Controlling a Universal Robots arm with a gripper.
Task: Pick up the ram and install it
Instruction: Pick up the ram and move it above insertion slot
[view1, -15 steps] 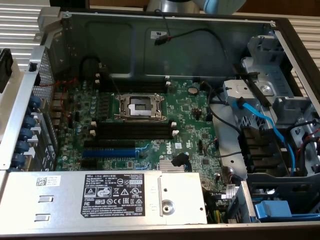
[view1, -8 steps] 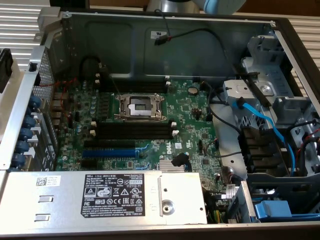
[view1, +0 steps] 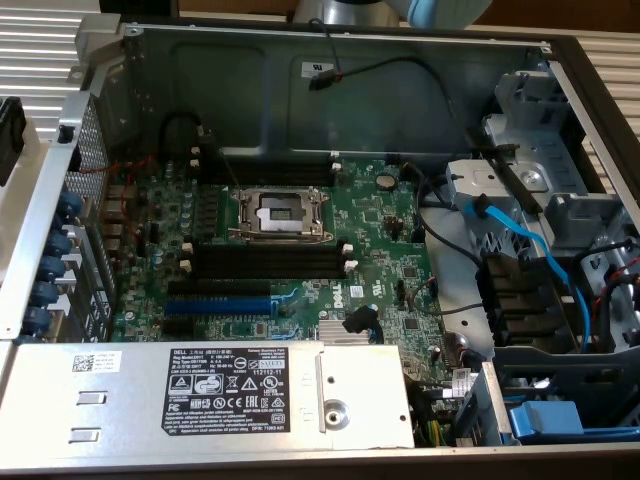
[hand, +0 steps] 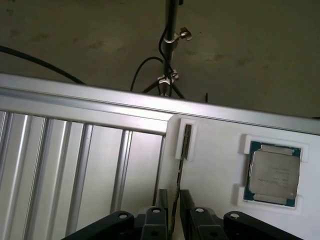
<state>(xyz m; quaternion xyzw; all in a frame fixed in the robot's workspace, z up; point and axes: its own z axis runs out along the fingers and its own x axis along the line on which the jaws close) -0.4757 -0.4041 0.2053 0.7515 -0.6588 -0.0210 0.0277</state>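
Straddling the ram (hand: 185, 142), the gripper (hand: 174, 196) hangs with its two black fingers (hand: 162, 197) spread, one on each side of the thin green board. A sliver of gap shows on both sides, so the pincer is open and grips nothing. The ram stands on its long edge in a narrow slot of a white tray (hand: 215, 165), seen edge-on, with its near end running in between the fingers. A silver-lidded processor (hand: 274, 172) lies flat in its own recess of the same tray, near the ram but apart from it. A ribbed metal surface (hand: 75, 165) adjoins the tray, and past it a thin stand (hand: 171, 50) with cables rises from the floor.

In the exterior view, the arm (view1: 430, 10) shows at twelve o'clock, beyond the back wall of the open computer case (view1: 300, 75). The motherboard (view1: 390, 230) lies inside with its processor socket (view1: 278, 212) near the middle. Black memory slots (view1: 265, 262) sit at six o'clock from the socket, empty. The blue expansion slot (view1: 215, 303) lies at seven o'clock. The power supply (view1: 130, 385) fills the seven o'clock corner.
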